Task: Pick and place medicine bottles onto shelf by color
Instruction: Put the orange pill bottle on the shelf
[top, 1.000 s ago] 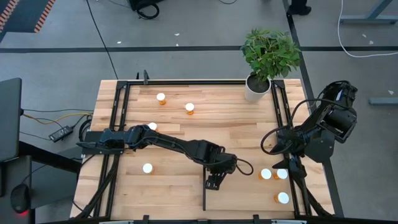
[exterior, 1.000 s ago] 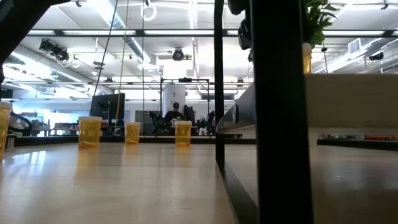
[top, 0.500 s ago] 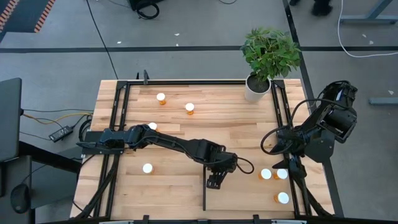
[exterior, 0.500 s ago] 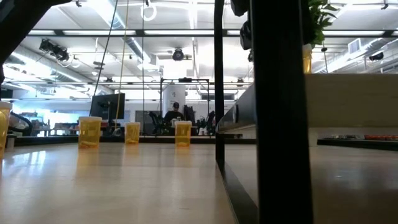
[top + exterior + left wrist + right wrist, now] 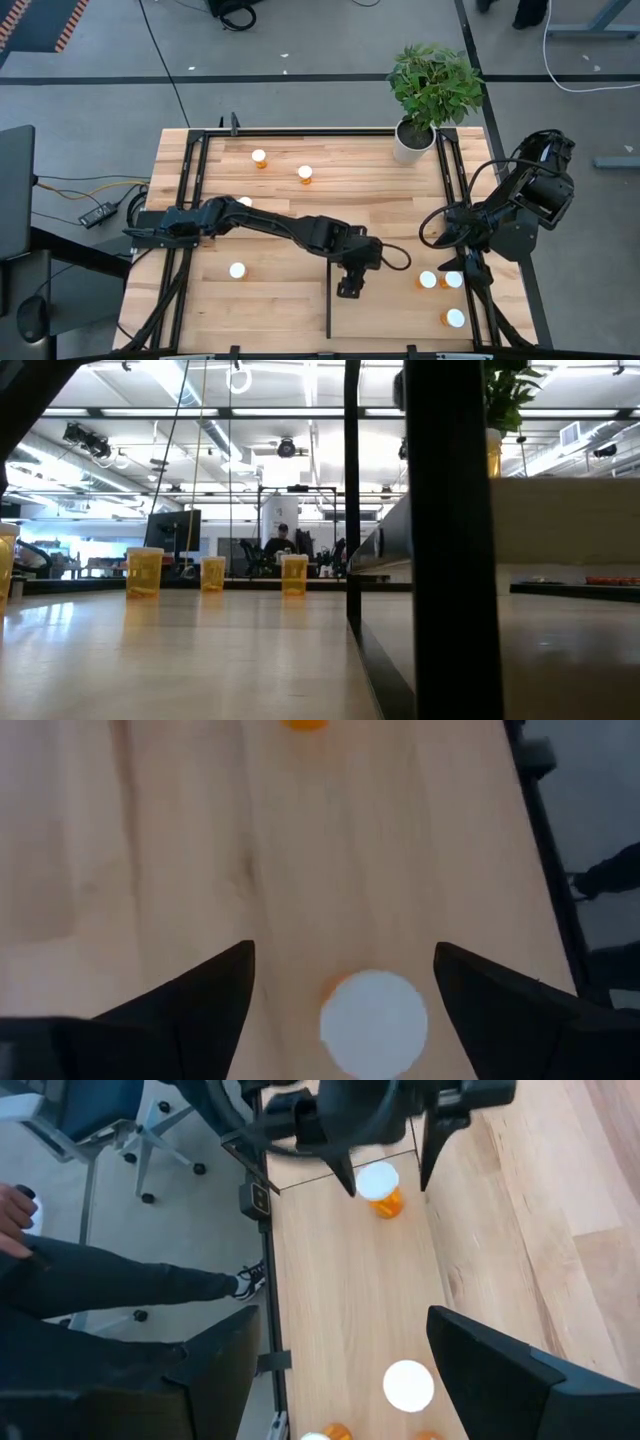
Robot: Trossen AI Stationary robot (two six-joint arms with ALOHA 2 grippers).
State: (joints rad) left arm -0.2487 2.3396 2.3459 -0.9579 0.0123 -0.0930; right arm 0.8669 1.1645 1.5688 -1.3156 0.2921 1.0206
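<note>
My left gripper (image 5: pixel 349 287) (image 5: pixel 343 955) hangs open over the shelf (image 5: pixel 395 315), close to its black strip (image 5: pixel 328 310). An orange medicine bottle with a white cap (image 5: pixel 374 1022) (image 5: pixel 379 1187) stands upright on the shelf below and between its fingers, clear of both; in the high view the gripper hides it. Three more bottles (image 5: pixel 427 280) (image 5: pixel 453 280) (image 5: pixel 455 318) stand at the shelf's right side. Several others stand on the table (image 5: pixel 259 157) (image 5: pixel 305 174) (image 5: pixel 245 203) (image 5: pixel 237 270). My right gripper (image 5: pixel 462 255) (image 5: pixel 335 1330) waits open above the right edge.
A potted plant (image 5: pixel 430 95) in a white pot stands at the far right corner. Black frame rails (image 5: pixel 190 200) (image 5: pixel 447 180) run along the table's left and right sides. In the right wrist view a person's legs show beyond the table edge.
My left gripper has risen a little above the shelf and drifted slightly toward the table's right edge. The bottles on the table have kept their places.
</note>
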